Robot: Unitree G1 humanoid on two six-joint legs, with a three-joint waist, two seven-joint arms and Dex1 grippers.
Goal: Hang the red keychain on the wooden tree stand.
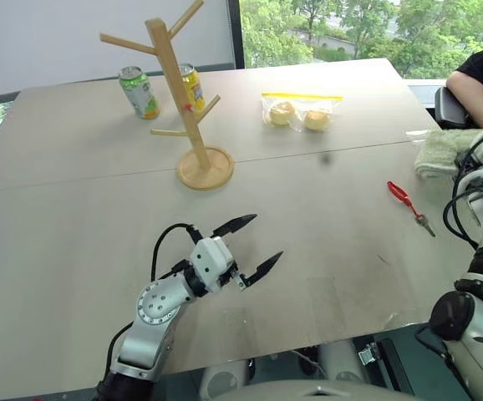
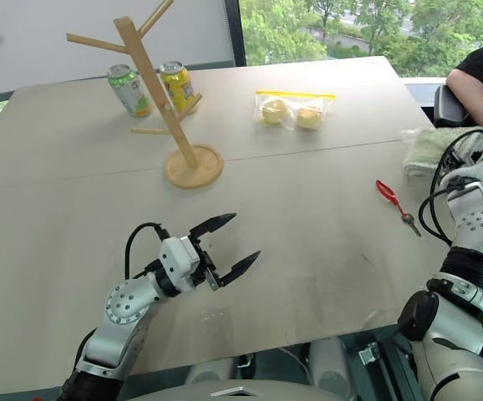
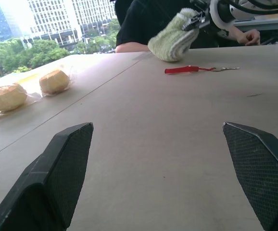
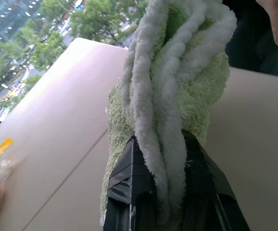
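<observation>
The red keychain [image 1: 402,196] lies flat on the table at the right, its small metal key [image 1: 425,224] pointing toward the near edge. The wooden tree stand [image 1: 175,83] stands upright at the back left on its round base [image 1: 205,167]. My left gripper [image 1: 256,242] hovers open over the table's near middle, with nothing between its fingers. At the table's far right, beyond the keychain, my right gripper [image 4: 160,139] is shut on a fluffy green cloth [image 1: 446,150]; the cloth bunches up between its black fingers [image 4: 124,178].
A green can [image 1: 139,92] and a yellow can [image 1: 191,83] stand behind the tree stand. A clear bag with two buns [image 1: 300,111] lies at the back middle. A person in black [image 1: 480,79] sits at the right edge, a hand close to the cloth.
</observation>
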